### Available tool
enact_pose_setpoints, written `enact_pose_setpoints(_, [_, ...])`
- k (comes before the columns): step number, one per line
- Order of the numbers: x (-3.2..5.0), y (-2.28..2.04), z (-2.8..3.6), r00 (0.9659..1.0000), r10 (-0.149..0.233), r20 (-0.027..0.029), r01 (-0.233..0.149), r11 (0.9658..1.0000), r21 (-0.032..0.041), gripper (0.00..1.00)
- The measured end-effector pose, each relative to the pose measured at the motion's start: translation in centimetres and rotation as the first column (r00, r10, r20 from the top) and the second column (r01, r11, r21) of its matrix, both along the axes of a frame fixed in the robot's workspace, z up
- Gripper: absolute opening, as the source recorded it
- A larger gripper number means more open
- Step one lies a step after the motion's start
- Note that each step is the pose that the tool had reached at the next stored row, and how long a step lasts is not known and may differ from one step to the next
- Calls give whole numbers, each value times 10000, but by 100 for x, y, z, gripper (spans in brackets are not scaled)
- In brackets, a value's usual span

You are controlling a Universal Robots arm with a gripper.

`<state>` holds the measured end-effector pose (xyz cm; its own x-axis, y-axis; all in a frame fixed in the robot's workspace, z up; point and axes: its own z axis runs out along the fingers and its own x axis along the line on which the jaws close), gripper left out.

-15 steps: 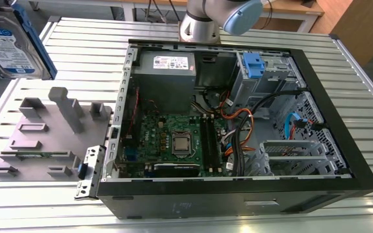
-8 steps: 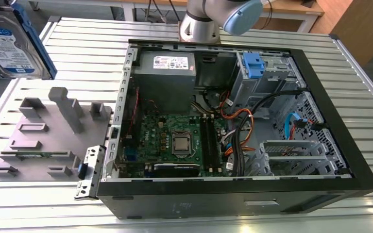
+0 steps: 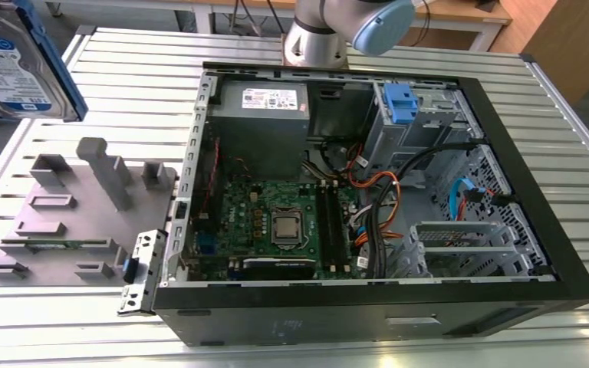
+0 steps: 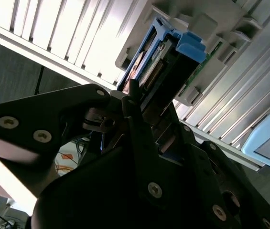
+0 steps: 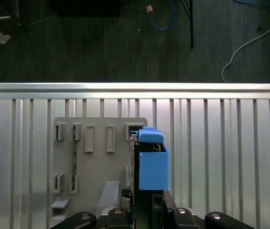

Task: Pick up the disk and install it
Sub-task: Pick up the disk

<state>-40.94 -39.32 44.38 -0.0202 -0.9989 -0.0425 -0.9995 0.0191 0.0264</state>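
One disk (image 3: 13,65) is off the table, clamped at one end in the closed gripper (image 4: 142,119). It hangs outside the open computer case (image 3: 540,230), on the exterior view's left of it and above the grey tray (image 3: 80,215) that lies against the case on that side.

The picking-up looks done and the installing not yet begun; the step in hand reads as the carry toward the case. What remains would call for bringing the disk over the case wall and lining its blue bracket up with the drive cage (image 3: 417,115) in the near right corner of the case, clear of the loose cables beside it.

The exterior view gives the case's inside and the cage, and the disk's labelled face, but not the grip. The first wrist view looks straight down the disk (image 5: 152,164), edge-on, with the tray (image 5: 96,157) under it. The second wrist view shows the fingers (image 4: 135,112) pressed on the disk (image 4: 173,62) from both sides.
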Motion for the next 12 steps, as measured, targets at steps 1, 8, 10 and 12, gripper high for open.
enact_pose_setpoints(1, [0, 0, 18, 10000, 0, 0, 0, 10000, 0, 35])
enact_pose_setpoints(8, [0, 0, 181, 10000, 0, 0, 0, 10000, 0, 35])
enact_pose_setpoints(10, [0, 0, 229, 10000, 0, -1, 0, 10000, 0, 35])
enact_pose_setpoints(12, [0, 0, 277, 10000, 0, 0, 0, 10000, 0, 35])
